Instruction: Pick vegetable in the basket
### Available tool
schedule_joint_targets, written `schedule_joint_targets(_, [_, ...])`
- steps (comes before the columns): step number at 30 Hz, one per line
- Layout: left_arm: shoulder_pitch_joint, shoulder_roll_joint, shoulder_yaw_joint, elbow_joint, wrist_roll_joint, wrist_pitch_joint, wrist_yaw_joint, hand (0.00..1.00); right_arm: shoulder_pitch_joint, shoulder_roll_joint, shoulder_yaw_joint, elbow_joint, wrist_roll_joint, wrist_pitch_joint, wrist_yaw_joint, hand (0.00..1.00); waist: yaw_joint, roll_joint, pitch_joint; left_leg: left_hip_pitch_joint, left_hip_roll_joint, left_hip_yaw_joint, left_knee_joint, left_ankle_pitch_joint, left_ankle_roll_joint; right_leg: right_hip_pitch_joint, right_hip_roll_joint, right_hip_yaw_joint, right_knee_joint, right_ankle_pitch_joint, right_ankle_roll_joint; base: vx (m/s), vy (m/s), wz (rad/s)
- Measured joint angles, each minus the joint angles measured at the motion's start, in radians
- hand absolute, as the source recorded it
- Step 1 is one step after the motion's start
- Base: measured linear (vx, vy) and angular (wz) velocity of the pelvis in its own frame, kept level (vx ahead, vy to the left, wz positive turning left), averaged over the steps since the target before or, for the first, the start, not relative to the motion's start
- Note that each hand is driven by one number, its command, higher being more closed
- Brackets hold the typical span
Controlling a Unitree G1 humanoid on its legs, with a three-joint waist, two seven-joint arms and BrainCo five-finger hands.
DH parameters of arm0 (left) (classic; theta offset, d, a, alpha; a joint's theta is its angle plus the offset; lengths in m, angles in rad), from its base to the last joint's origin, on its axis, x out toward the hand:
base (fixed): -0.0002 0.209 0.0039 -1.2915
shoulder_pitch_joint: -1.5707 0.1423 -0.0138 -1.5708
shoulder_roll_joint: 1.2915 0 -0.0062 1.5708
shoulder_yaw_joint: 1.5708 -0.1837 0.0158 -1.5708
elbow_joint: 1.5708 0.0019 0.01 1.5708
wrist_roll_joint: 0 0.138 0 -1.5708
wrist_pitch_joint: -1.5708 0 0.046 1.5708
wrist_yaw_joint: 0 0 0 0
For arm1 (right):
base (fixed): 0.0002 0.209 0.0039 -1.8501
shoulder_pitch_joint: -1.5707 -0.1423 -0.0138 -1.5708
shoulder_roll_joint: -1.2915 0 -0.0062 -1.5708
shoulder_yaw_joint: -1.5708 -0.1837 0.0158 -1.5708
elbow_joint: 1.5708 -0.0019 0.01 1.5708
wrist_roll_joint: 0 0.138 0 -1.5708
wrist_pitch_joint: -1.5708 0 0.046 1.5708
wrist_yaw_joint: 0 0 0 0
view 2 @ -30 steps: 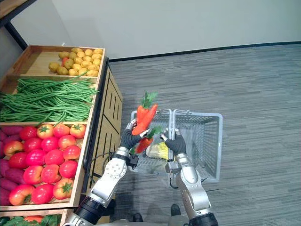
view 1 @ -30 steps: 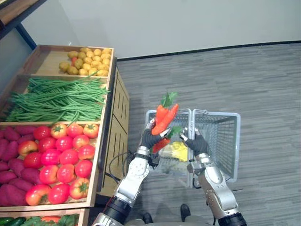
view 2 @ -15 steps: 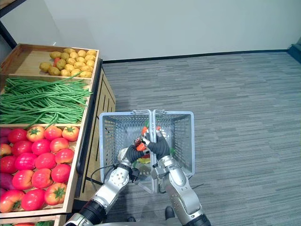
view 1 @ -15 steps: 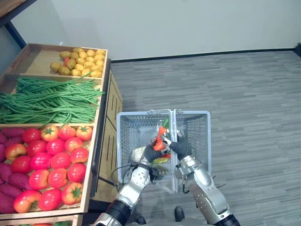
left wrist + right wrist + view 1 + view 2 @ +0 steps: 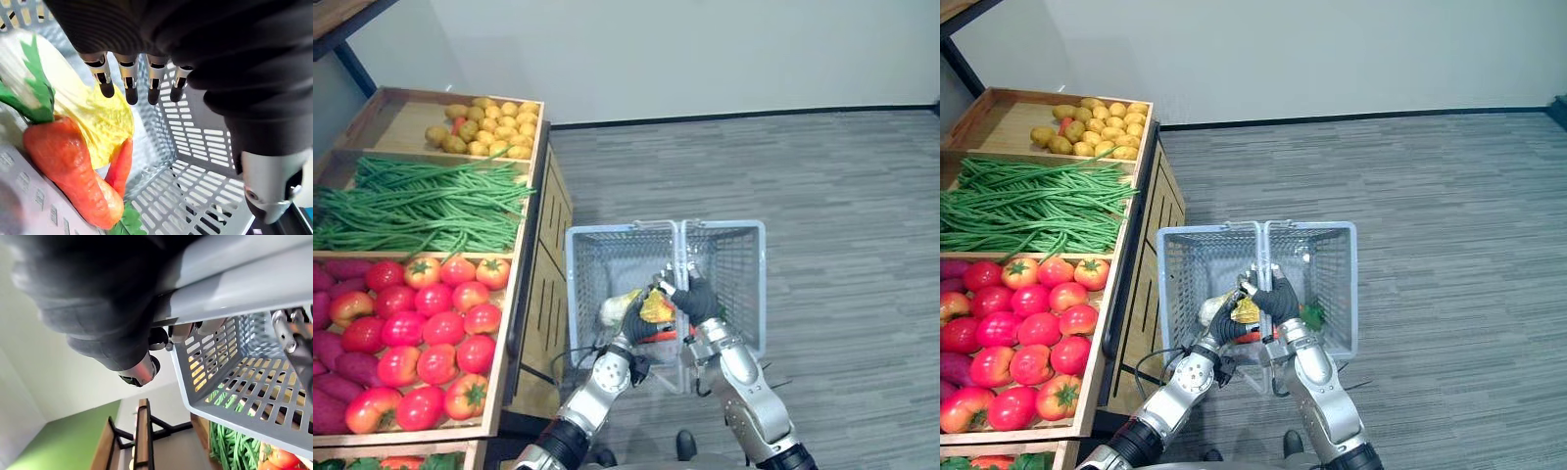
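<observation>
A grey plastic basket [image 5: 746,279] hangs over the floor beside the produce stand. My right hand [image 5: 697,298] is shut on its upright handles [image 5: 681,253]; the right wrist view shows the fingers [image 5: 182,331] curled round the handle bar [image 5: 254,279]. A bunch of orange carrots [image 5: 68,171] with green tops lies on the basket's bottom next to a pale yellow leafy vegetable [image 5: 100,120]. My left hand [image 5: 635,319] hovers inside the basket just above them, open, its fingers [image 5: 129,85] straight and holding nothing.
A wooden produce stand [image 5: 525,294] runs along the left, with trays of tomatoes [image 5: 431,323], green beans [image 5: 421,208], yellow potatoes [image 5: 491,127] and purple sweet potatoes [image 5: 328,364]. Grey carpet [image 5: 842,196] stretches to the right, up to a white wall.
My left hand brought the carrot bunch down from above the basket, set it inside and let go, fingers opening. The right hand kept hold of the handles. The camera has shifted.
</observation>
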Motion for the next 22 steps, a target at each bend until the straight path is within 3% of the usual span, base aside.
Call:
schedule_joint_targets(8, [0.115,0.000,0.080,-0.271,-0.056,-0.030,-0.023,0.00,0.024,0.006,-0.132,0.000,-0.077,0.000,-0.049,1.00,0.006,0.003,-0.023,0.002,-0.001,-0.023,-0.020,0.016,-0.001,0.003,0.001,-0.029,0.000,-0.002,0.003,-0.02,-0.022,0.09])
schedule_joint_targets(12, [0.221,0.019,0.169,-0.383,-0.209,-0.052,-0.073,0.00,0.065,0.019,-0.241,0.002,-0.109,0.000,-0.061,1.00,0.008,0.010,-0.029,0.003,-0.001,-0.034,-0.025,0.020,-0.002,0.010,-0.001,-0.051,0.000,-0.005,0.006,-0.02,-0.019,0.12])
schedule_joint_targets(16, [0.328,0.019,0.290,-0.391,-0.306,-0.060,-0.112,0.00,0.119,0.020,-0.321,0.046,-0.129,0.000,-0.061,1.00,0.011,0.014,-0.033,0.006,-0.003,-0.044,-0.026,0.020,-0.002,0.016,-0.004,-0.058,0.000,-0.007,0.009,-0.02,-0.014,0.07])
schedule_joint_targets(22, [0.383,0.027,0.428,-0.267,-0.299,-0.064,-0.149,0.00,0.229,0.032,-0.406,0.150,-0.174,0.007,-0.053,1.00,0.025,0.018,-0.035,0.002,-0.009,-0.058,-0.031,0.020,-0.002,0.021,-0.012,-0.080,0.000,-0.009,0.010,-0.03,-0.012,0.09])
